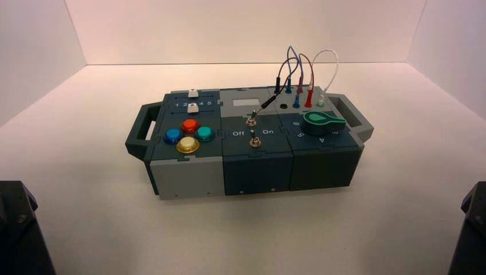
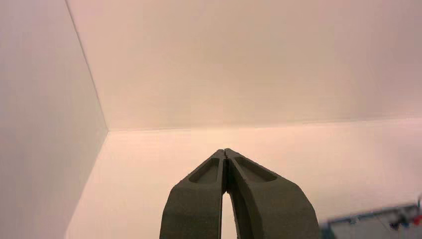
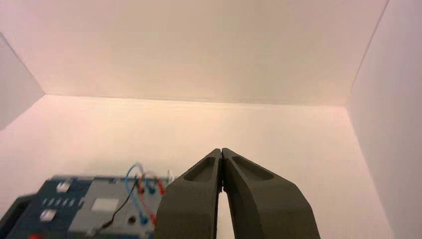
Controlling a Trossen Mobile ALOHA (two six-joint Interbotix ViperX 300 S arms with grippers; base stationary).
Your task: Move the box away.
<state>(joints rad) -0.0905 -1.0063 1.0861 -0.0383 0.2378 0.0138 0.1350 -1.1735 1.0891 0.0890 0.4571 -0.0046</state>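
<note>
The box (image 1: 252, 166), dark teal and grey with a handle at each end, stands in the middle of the white floor, slightly turned. Its top carries four coloured buttons (image 1: 188, 135), two toggle switches (image 1: 253, 130), a green knob (image 1: 322, 121) and looped wires (image 1: 301, 71). Both arms are moving at the near corners, well short of the box. My left gripper (image 2: 225, 151) is shut with nothing in it; a corner of the box (image 2: 373, 224) shows at the edge of its view. My right gripper (image 3: 221, 150) is shut and empty too, with the box (image 3: 84, 209) off to one side.
White walls enclose the floor at the back and on both sides. The dark arm bases (image 1: 20, 229) (image 1: 470, 229) sit at the near left and near right corners. Open floor lies behind and beside the box.
</note>
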